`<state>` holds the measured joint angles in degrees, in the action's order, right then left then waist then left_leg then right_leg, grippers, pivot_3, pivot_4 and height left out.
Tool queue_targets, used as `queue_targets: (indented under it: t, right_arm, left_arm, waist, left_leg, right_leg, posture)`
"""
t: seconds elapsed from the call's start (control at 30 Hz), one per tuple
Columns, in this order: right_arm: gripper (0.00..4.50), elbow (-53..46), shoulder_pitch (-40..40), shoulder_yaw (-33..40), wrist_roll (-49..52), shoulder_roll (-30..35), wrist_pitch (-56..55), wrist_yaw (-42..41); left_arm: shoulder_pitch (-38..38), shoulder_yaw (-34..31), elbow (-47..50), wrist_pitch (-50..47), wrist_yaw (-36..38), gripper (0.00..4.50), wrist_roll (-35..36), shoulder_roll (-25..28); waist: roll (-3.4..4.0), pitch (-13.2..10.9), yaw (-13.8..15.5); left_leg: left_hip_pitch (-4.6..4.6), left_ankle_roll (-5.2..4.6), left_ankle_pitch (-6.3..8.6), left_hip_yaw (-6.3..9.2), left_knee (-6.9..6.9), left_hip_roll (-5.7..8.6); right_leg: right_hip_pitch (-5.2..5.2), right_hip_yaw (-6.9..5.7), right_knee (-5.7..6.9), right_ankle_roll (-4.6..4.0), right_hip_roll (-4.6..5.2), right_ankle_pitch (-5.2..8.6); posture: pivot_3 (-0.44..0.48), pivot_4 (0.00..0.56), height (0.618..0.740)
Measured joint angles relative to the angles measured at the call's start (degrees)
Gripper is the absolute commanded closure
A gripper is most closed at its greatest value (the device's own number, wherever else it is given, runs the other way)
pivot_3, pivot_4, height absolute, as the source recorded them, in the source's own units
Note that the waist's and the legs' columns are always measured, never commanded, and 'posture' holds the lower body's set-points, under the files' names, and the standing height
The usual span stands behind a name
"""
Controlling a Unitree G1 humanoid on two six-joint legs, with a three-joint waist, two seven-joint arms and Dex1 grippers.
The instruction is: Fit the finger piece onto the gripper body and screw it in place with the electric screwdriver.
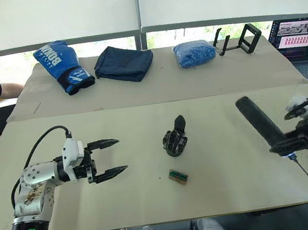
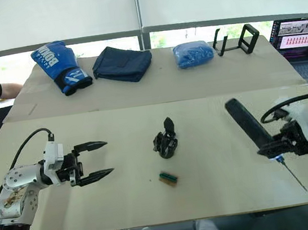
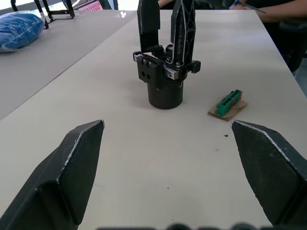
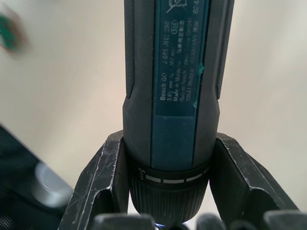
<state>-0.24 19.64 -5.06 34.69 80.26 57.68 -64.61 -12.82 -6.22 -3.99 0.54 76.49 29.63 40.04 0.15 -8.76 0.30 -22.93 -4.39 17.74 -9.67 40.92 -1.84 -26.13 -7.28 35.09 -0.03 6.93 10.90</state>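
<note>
Black gripper body [image 1: 175, 139] stands upright mid-table, well right of the left gripper [image 1: 109, 157], whose fingers are spread wide and empty, pointing at it. Right gripper [image 1: 287, 146] at right clamps the electric screwdriver [image 1: 260, 121] near its bit end, bit slanting down toward the near-right table [image 1: 222, 112]. Green connector [image 1: 178, 175] lies just near of the body.

Black gripper body [image 1: 175, 140] stands upright mid-table; electric screwdriver [image 1: 260, 122] tilts at right, bit pointing down.
</note>
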Motion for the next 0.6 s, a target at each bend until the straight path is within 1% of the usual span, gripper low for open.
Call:
queue_targets:
  t: [0.07, 0.13, 0.2, 0.33, 0.4, 0.47, 0.5, 0.57, 0.6]
  right_arm:
    - [2.59, 5.4, 3.7, -4.1, -4.9, -5.0, -2.8, 0.3]
    - [2.59, 8.9, 5.1, -7.0, -8.4, -7.0, -5.0, -0.2]
    - [2.59, 13.8, 9.1, -10.1, -12.2, -9.3, -6.1, -1.6]
    - [2.59, 18.8, 14.8, -13.2, -17.3, -11.9, -7.0, -4.3]
    - [2.59, 19.9, 16.1, -14.2, -19.0, -12.7, -7.0, -5.5]
    - [2.59, 21.1, 17.1, -14.6, -20.5, -13.6, -7.1, -6.4]
    - [2.59, 21.6, 17.6, -14.6, -21.1, -14.0, -7.2, -6.6]
    - [1.57, 22.5, 18.1, -14.6, -22.2, -14.7, -7.3, -6.9]
    - [1.36, 22.8, 18.3, -14.4, -22.3, -14.9, -7.4, -7.3]
  left_arm:
    - [0.2, -0.1, 1.2, -0.6, -1.2, 0.03, -0.1, -0.1]
    - [0.3, -0.1, 2.3, -0.8, -1.8, 0.03, -0.2, -0.1]
    - [1.6, -0.2, 4.2, -1.5, -2.3, 0.03, -0.2, 0.1]
    - [3.5, 0.0, 6.6, -2.2, -3.7, 0.03, -0.2, -0.3]
    - [3.9, -0.2, 7.4, -2.1, -4.5, 0.03, -0.1, -0.9]
    - [4.3, -0.4, 7.9, -2.2, -5.2, 0.03, 0.0, -1.1]
    - [4.6, -0.7, 8.0, -2.3, -5.4, 0.03, 0.0, -1.0]
    - [5.0, -1.3, 8.0, -2.3, -5.6, 0.0, 0.0, -0.9]
    - [5.3, -1.5, 8.0, -2.3, -5.6, 0.0, 0.0, -0.7]
  waist:
    - [0.0, 0.0, -0.3]
    - [0.07, -0.1, -0.5]
    - [0.1, -0.1, -0.7]
    - [0.11, -0.1, -1.1]
    - [0.12, -0.1, -1.1]
    - [0.12, -0.1, -1.0]
    - [0.12, -0.1, -1.0]
    - [0.12, -0.1, -1.0]
    - [0.12, -0.1, -1.1]
  left_leg:
    - [0.0, 0.07, -0.05, -0.1, 0.04, 0.01]
    - [0.03, 0.1, -0.1, -0.13, 0.02, 0.01]
    - [0.06, 0.2, -0.16, -0.13, 0.02, -0.02]
    - [0.09, 0.35, -0.24, -0.1, -0.02, -0.1]
    - [0.11, 0.36, -0.25, -0.1, -0.03, -0.11]
    - [0.1, 0.37, -0.26, -0.1, -0.03, -0.12]
    - [0.1, 0.37, -0.26, -0.1, -0.02, -0.11]
    - [0.1, 0.37, -0.26, -0.11, -0.01, -0.11]
    - [0.1, 0.37, -0.26, -0.11, -0.01, -0.11]
  right_leg:
    - [0.0, 0.08, 0.0, 0.06, -0.16, -0.01]
    - [0.0, 0.15, 0.01, 0.23, -0.23, 0.07]
    - [0.0, 0.19, 0.02, 0.31, -0.36, 0.12]
    - [-0.01, 0.21, 0.07, 0.33, -0.46, 0.15]
    - [-0.01, 0.21, 0.11, 0.29, -0.48, 0.13]
    - [-0.01, 0.21, 0.12, 0.0, -0.48, -0.04]
    - [-0.01, 0.21, 0.11, -0.01, -0.48, -0.05]
    - [-0.01, 0.21, 0.12, 0.0, -0.48, -0.05]
    - [-0.01, 0.21, 0.12, 0.0, -0.48, -0.05]
  posture:
    - [0.0, 0.15, 0.74]
    - [0.0, 0.15, 0.74]
    - [0.0, 0.15, 0.74]
    - [0.0, 0.15, 0.74]
    - [0.0, 0.15, 0.74]
    - [0.0, 0.15, 0.74]
    - [0.0, 0.15, 0.74]
    - [0.0, 0.15, 0.74]
    - [0.0, 0.15, 0.74]
